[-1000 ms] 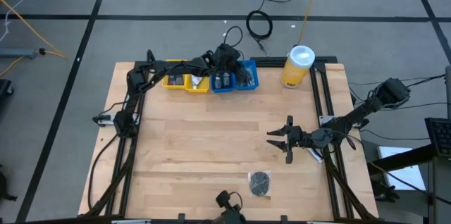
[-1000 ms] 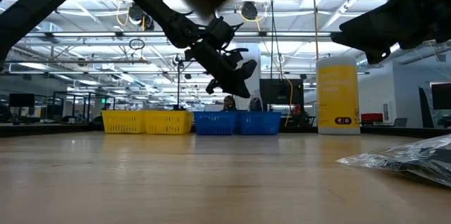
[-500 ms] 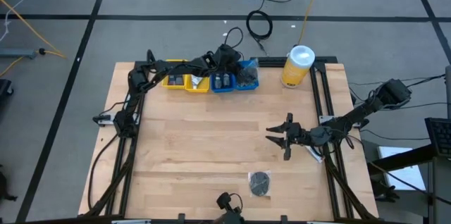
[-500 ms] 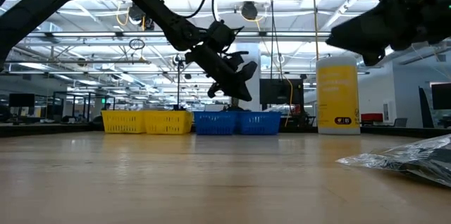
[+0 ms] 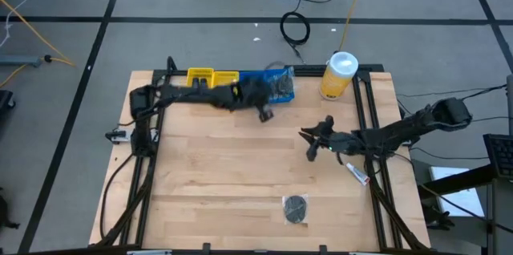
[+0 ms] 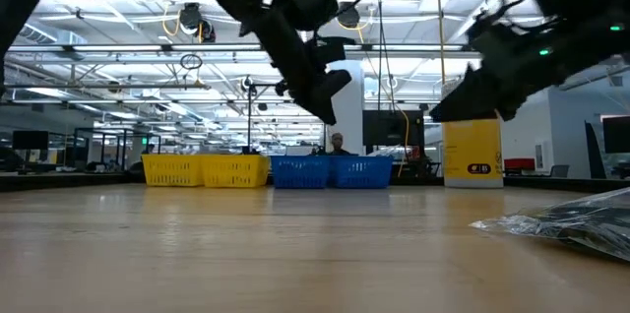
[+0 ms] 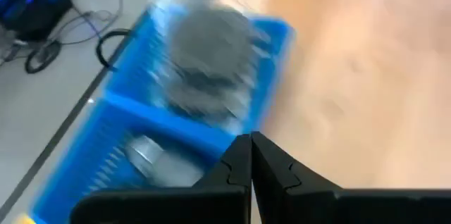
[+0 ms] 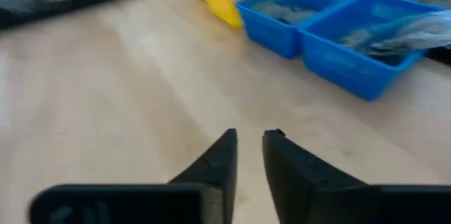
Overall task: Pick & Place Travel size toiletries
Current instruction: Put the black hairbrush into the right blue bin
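Note:
A dark round packet [image 5: 296, 208] in clear wrap lies flat on the wood near the front edge; the low view shows it at the right [image 6: 571, 222]. A thin white tube [image 5: 357, 172] lies by the right rail. More small items sit in the blue bins [image 5: 276, 87], among them a grey round packet [image 7: 208, 55]. My left gripper [image 5: 265, 115] hangs shut and empty just in front of the blue bins [image 7: 162, 132]. My right gripper [image 5: 309, 143] hovers over bare wood right of centre, slightly open [image 8: 248, 146], holding nothing.
Yellow bins [image 5: 204, 76] and blue bins [image 6: 331, 171] stand in a row along the far edge. A tall yellow canister with a white lid [image 5: 339, 74] stands at the far right. Black rails [image 5: 370, 119] run down both table sides. Bare wood lies in the middle.
My left gripper has swung off the bins toward the near edge, rolling as it went, still shut. My right gripper has moved toward the table's left and far edge, its fingers drawing closer together; the white tube now shows behind it.

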### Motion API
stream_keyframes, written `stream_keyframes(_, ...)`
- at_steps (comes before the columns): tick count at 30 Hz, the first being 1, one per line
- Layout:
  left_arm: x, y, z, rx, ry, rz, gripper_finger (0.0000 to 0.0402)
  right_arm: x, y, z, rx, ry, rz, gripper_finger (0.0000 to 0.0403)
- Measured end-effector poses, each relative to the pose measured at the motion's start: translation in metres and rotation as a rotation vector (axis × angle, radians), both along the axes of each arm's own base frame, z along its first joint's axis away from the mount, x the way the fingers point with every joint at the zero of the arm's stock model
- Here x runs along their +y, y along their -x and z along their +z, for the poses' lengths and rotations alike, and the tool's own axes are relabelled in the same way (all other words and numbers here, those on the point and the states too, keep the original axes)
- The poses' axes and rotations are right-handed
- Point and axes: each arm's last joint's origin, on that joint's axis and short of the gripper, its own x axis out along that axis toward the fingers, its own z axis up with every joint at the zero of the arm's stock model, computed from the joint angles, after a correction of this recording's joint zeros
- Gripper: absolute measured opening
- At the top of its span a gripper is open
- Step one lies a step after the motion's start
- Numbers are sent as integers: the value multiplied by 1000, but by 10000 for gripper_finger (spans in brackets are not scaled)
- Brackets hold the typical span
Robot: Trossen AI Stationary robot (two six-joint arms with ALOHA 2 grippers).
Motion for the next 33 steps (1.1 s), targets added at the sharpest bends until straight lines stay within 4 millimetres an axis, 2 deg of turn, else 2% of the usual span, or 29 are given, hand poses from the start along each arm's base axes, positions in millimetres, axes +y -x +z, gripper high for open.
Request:
stream_keyframes(3, -39, 12, -17, -12, 4, -65, 1, -14, -14, 3, 88, 31, -68, 30)
stream_keyframes(6, -74, 30, -29, -101, 11, -125, 2, -36, -32, 11, 144, 58, -112, 5)
stream_keyframes(10, -111, 58, -50, -195, 28, -201, 3, -71, -56, 28, 207, 62, -173, 7)
stream_keyframes(14, -137, 79, -63, -261, 43, -269, 6, -109, -77, 46, 294, 78, -264, 1)
stream_keyframes(18, -153, 91, -77, -229, 49, -315, 1, -142, -93, 50, 396, 60, -340, 1)
stream_keyframes(23, -163, 93, -77, -234, 19, -313, 9, -176, -109, 42, 455, 33, -417, 1)
stream_keyframes(28, -167, 94, -77, -230, 8, -318, 3, -191, -121, 30, 495, 6, -440, 1)
stream_keyframes(33, -167, 94, -77, -234, 10, -317, 7, -202, -121, 12, 542, -44, -471, 1)
